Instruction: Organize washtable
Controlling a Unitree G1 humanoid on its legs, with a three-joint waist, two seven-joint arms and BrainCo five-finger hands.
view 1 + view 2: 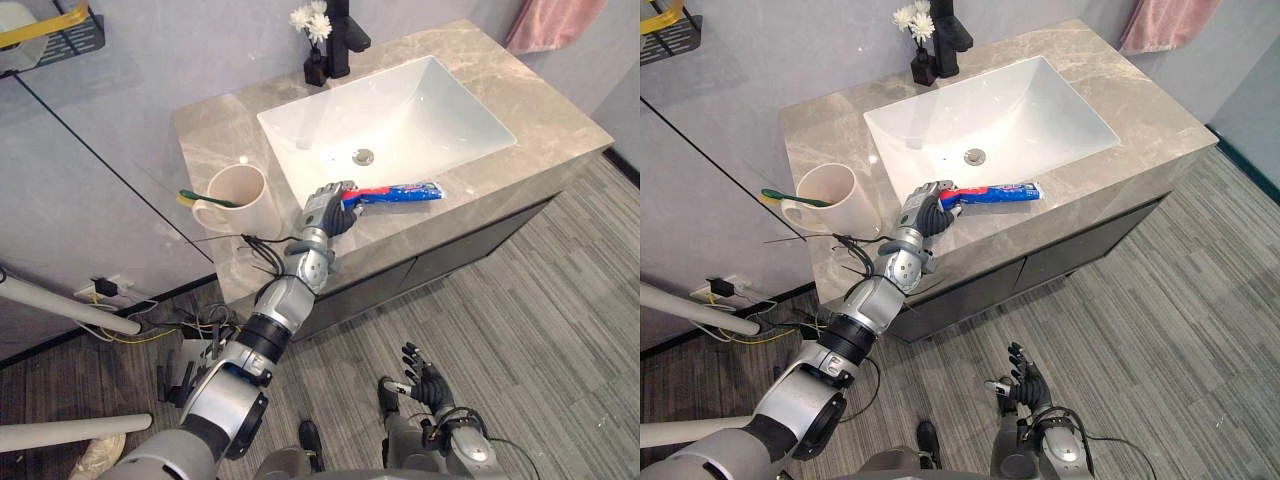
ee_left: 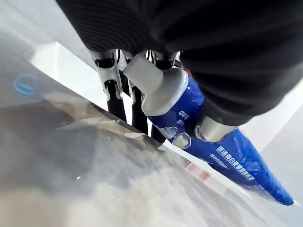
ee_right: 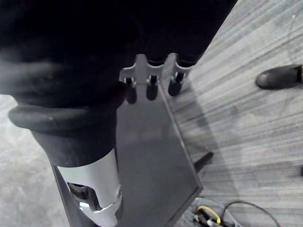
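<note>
A washstand has a polished stone counter (image 1: 560, 120), grey-beige with pale veining, over a flat dark cabinet front (image 1: 470, 245). Sunk into the stone is a glossy white rectangular sink (image 1: 420, 110) with softly rounded corners and a round metal drain (image 1: 364, 156). At the back edge stand a square black faucet (image 1: 345, 35) and, just beside it, a small dark vase (image 1: 315, 68) of white flowers (image 1: 312, 20). On the counter to the robot's left of the basin sits a smooth cream mug (image 1: 245, 200) with a handle. A green and yellow toothbrush (image 1: 205, 199) rests across its rim. A soft pink towel (image 1: 555, 22) hangs on the far wall. The floor (image 1: 540, 330) is grey, wood-grained planking.

The left hand (image 1: 325, 212) is over the narrow strip of stone in front of the basin, its fingers (image 2: 113, 94) and thumb curled round the cap end of a toothpaste tube (image 1: 400, 192). The tube is glossy blue with red and white patches. It lies level along that front strip, its flat crimped tail pointing to the robot's right. Whether it touches the stone cannot be told.

The right hand (image 1: 425, 382) hangs low above the floor, fingers loosely extended, holding nothing.
</note>
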